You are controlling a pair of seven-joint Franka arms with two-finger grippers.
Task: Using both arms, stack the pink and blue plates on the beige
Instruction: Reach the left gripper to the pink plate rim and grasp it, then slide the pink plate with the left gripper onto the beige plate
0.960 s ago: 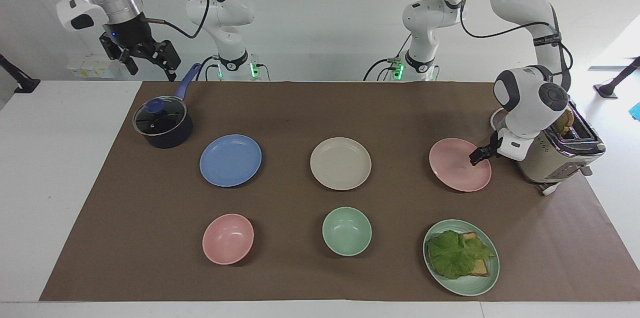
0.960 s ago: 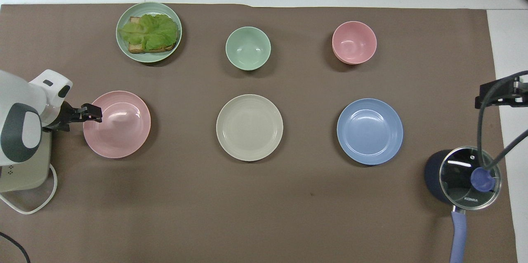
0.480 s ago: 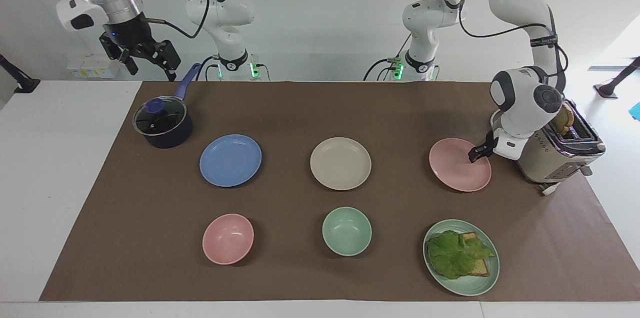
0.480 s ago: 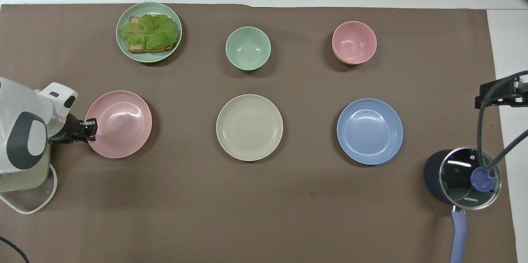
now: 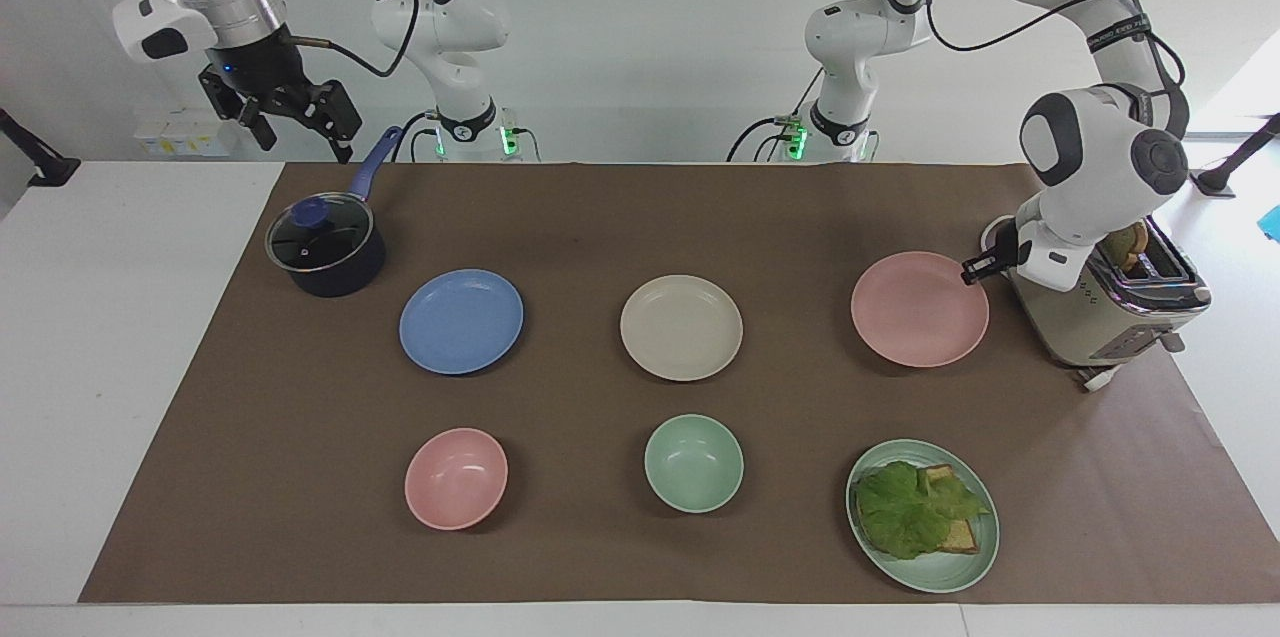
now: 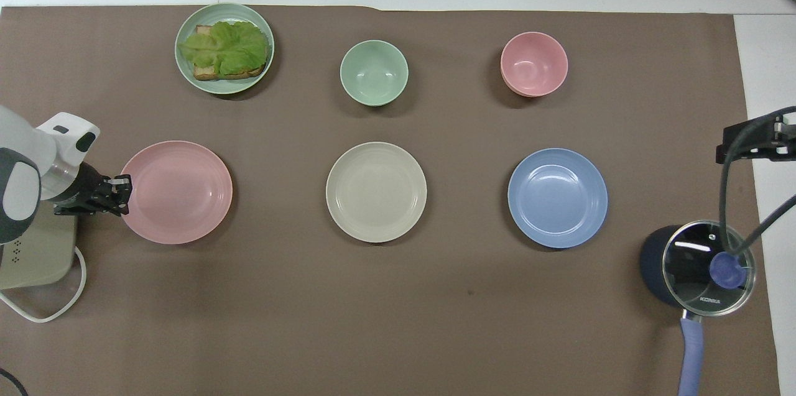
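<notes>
While the left gripper (image 5: pixel 972 270) pinches the pink plate (image 5: pixel 918 309) by its rim, the plate hangs lifted over the left arm's end of the table

Its fingers clamp only one edge, beside the toaster (image 5: pixel 1115 312), so the plate could tilt or slip out on the way to the beige plate (image 5: pixel 681 327) at mid-table. The right gripper (image 5: pixel 290 117) waits with fingers spread above the pot (image 5: pixel 325 249); the blue plate (image 5: pixel 461 321) lies untouched near that pot
</notes>
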